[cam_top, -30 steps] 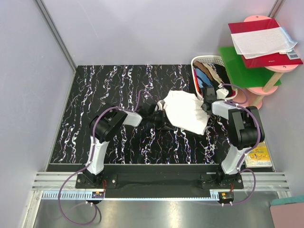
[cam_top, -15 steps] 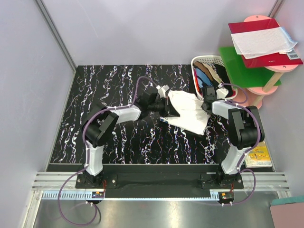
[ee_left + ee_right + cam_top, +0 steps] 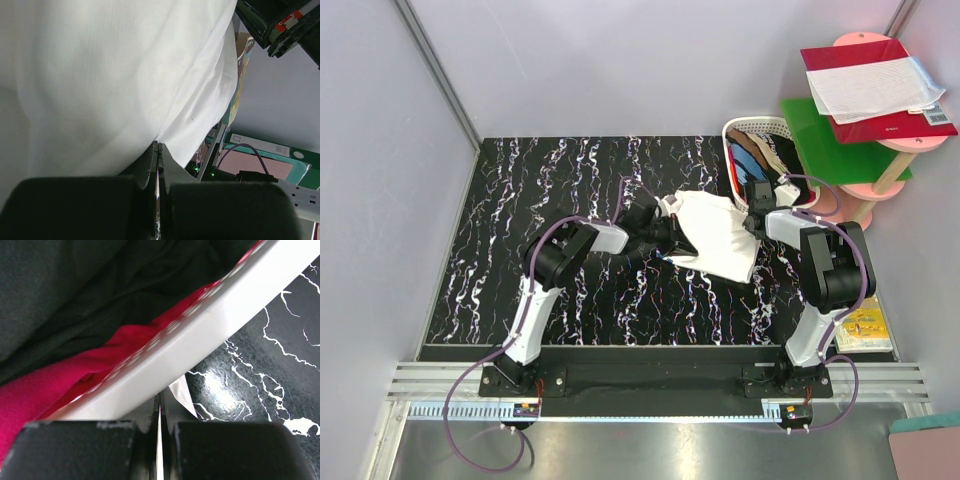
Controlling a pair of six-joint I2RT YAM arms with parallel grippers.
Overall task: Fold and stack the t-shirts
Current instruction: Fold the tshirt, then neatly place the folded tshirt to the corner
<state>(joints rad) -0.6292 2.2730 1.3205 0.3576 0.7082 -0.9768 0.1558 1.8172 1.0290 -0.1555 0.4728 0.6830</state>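
Fingers clamped tight on both sides: left gripper (image 3: 157, 148) presses on top of the white t-shirt (image 3: 100, 75), and right gripper (image 3: 160, 401) nips a small white corner, apparently the same shirt. The cloth is smooth and thin, lying nearly flat between my arms on the glossy black marbled table (image 3: 540, 190). Shirt already folded into a small rectangle and no stack begun, by my reading. Just beyond my right fingers is the perforated white plastic basket (image 3: 210, 335), with dark and red garments (image 3: 75, 295) heaped inside, not yet folded.
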